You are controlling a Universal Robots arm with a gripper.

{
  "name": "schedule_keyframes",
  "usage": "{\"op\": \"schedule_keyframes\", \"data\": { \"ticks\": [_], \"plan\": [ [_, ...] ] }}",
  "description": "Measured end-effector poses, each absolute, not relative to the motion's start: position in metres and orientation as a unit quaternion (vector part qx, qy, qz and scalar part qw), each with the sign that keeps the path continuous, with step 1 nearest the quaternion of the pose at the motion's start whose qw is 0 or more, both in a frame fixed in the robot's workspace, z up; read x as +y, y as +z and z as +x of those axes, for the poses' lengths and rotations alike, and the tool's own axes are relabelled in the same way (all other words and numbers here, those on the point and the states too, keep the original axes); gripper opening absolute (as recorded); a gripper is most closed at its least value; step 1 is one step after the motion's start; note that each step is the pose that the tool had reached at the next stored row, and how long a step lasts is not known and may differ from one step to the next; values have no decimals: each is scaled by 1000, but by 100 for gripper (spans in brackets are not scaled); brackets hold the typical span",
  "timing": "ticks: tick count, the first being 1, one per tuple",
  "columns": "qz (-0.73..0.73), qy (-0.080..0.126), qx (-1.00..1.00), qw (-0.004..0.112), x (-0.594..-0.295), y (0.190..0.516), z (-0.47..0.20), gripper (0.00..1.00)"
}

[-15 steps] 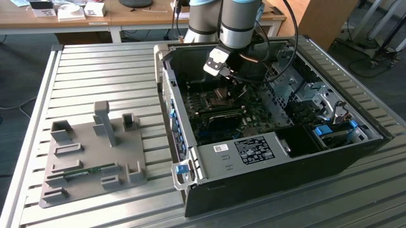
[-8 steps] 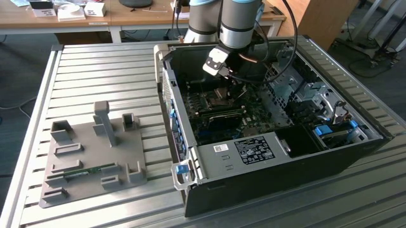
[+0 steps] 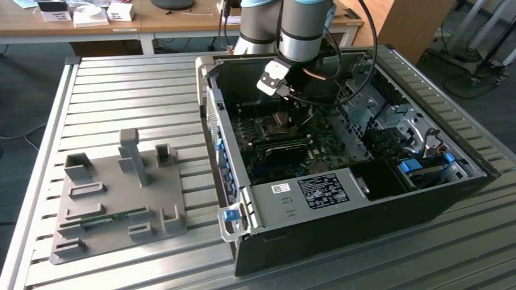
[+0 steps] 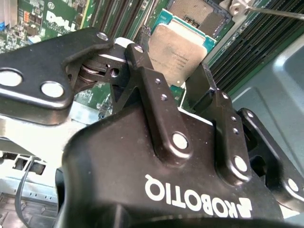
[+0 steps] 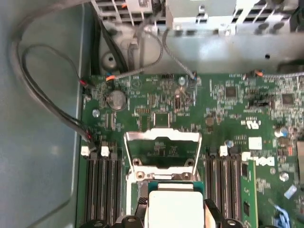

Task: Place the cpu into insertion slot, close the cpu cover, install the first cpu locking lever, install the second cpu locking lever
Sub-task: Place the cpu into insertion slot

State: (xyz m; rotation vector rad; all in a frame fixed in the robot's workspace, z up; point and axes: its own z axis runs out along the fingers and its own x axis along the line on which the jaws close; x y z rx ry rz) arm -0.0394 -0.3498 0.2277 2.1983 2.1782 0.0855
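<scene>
Table: A computer case [image 3: 347, 235] lies open on a grey metal table [image 3: 121, 90] with long ridges. A wooden desk [image 3: 161, 21] stands behind it.
Side of the table: A grey holder tray [image 3: 113, 181] sits on the exterior view's left, well apart from the case.
Arm: The robot arm [image 3: 303, 30] reaches down into the case, over the green motherboard [image 5: 228, 118].
Gripper: The gripper [image 4: 171, 64] has its jaws squeezed in on two sides of the cpu. It holds nothing else.
Cpu: The cpu [image 5: 173, 206] is the small shiny square between the black fingers [image 4: 159, 102]. It hangs right at the insertion slot. It looks a bit tipped, so I think it is not sitting in the slot yet.
Insertion slot: The insertion slot [image 4: 197, 12] is the dark square peeking out past the cpu's far edge.
Cpu cover: The cpu cover [image 5: 163, 137] is swung open, away from the slot. You can see the board through its window.
Lever: A thin metal lever [image 4: 275, 13] pokes out loose near the slot.
Done so far: The cpu is in the gripper and right at the slot.
Not done yet: The cpu is not seated, the cover is not shut, and I think no lever is locked.
</scene>
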Motion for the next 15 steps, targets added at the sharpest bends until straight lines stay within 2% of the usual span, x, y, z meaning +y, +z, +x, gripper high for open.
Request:
{"op": "schedule_keyframes", "data": {
  "ticks": [3, 15],
  "plan": [
    [710, 18, 704, 13, -350, 228, -39, 54],
    [710, 18, 704, 12, -350, 227, -39, 54]
  ]
}}
